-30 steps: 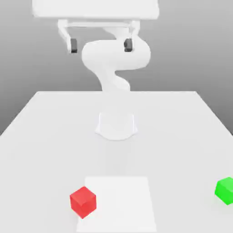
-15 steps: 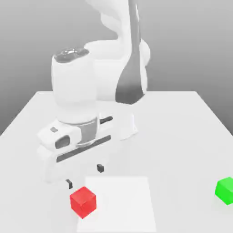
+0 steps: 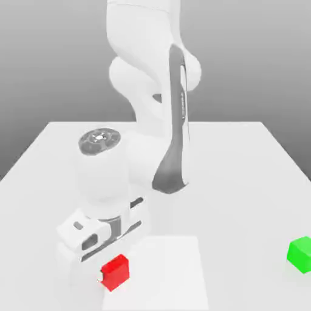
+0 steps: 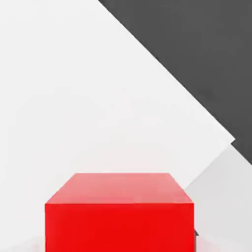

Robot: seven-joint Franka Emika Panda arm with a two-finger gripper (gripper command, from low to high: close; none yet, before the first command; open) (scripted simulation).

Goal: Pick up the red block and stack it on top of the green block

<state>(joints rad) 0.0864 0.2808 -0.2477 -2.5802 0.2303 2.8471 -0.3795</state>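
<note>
Presently clamped on the red block [image 4: 120,226], to judge by the fit of the gripper [image 3: 113,273] about opposite sides. Appears set for a straight carry: turned aslant to match the block's faces, so as to press flat sides rather than corners. Pointed down from above, probably to leave the underside free for stacking and to keep the top face level. Looks square and upright in the grasp; no tilt to report.

As to position, lies directly beneath the palm and between the fingers, near the edge of the white patch [image 3: 164,273]. Seems to rest at table level; cannot confirm any clearance beneath. Judged at the grasping step, early in the task, ahead of lift and carry.

Further out, toward the exterior view's right, note the green block [image 3: 300,254] on the table [image 3: 243,182], well apart from the gripper and off the patch. Stands uncovered on top, ready to serve as the base of the stack. Beyond, toward the back, note the arm [image 3: 143,30], bent over to bring the hand down from above.

Recommended next: lift straight up, clear the green block's height, travel across, line up faces, lower gently, release only on firm contact. Watch for slip during the lift and for an off-centre set-down.
</note>
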